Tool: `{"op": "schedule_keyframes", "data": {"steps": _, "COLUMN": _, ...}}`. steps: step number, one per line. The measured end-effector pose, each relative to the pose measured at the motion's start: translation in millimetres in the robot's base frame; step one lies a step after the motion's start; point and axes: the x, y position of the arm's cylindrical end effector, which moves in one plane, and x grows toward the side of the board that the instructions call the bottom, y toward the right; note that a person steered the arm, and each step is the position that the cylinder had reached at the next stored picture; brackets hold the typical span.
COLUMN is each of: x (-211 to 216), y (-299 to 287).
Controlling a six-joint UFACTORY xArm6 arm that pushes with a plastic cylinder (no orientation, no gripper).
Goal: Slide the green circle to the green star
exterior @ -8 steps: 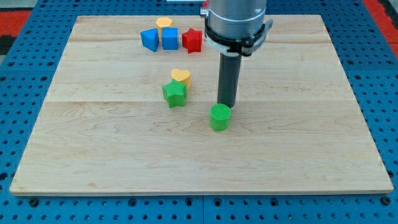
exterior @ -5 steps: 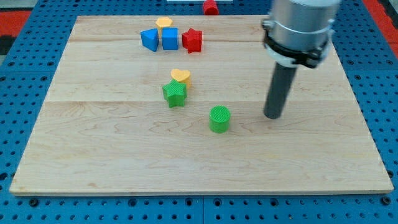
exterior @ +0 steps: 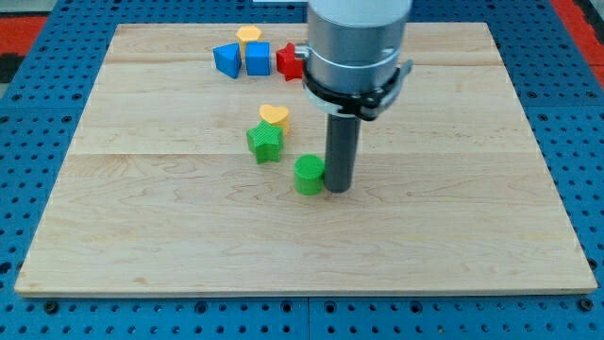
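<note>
A robotics lab bench set up for tabletop pushing trials.

A pale wooden board (exterior: 453,236) lies on a blue perforated mounting surface (exterior: 585,142) with regular rows of holes, red matting (exterior: 28,28) at the corners. A grey industrial arm (exterior: 357,42) ends in a dark rod, and small coloured test blocks such as a blue cube (exterior: 258,59) sit on the board.

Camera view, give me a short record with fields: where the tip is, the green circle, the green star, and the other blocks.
tip: my tip at the green circle's right side, apparently touching
green circle: mid-board, lower right of the star, apart from it
green star: against the yellow heart
top cluster: blue triangle, blue cube, yellow block, red star partly hidden by the arm
</note>
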Motion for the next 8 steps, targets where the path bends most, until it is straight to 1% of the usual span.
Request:
{"op": "schedule_keyframes", "data": {"steps": 1, "x": -5, "y": -16}}
{"op": "schedule_keyframes", "data": {"steps": 3, "x": -5, "y": -30}}
{"op": "schedule_keyframes", "data": {"steps": 7, "x": -15, "y": -31}}
{"op": "schedule_keyframes", "data": {"steps": 8, "x": 12, "y": -9}}
